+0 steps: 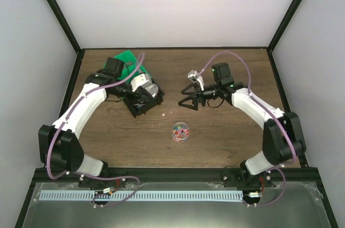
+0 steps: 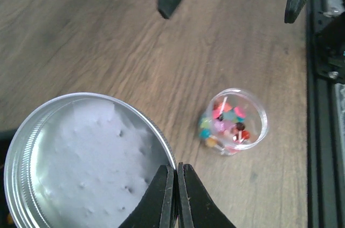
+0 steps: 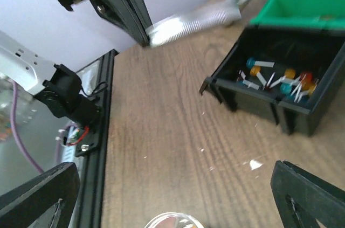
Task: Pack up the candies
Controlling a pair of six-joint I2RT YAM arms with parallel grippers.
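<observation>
a wooden table is seen from above, with two robot arms reaching inward from its near edge. a small clear jar stands open and upright near the middle of the table. the candies are held inside it as a heap of tiny red, blue, pink and orange pieces. more coloured pieces are seen in a black bin further back on the left, just in front of a green bin.

the left gripper is seen with its jaws pressed together at the rim of a round metal lid, which appears to be pinched by its edge and held above the table, to the left of the jar. the right gripper is held behind the jar with its jaws spread wide and nothing between them.

the filling step is judged to be largely done, and the closing of the jar is judged to be in hand. for the next move, the lid would need to be carried over the jar's mouth, levelled and centred. the jar would likely need to be steadied by the free gripper, since it could easily be tipped.
</observation>
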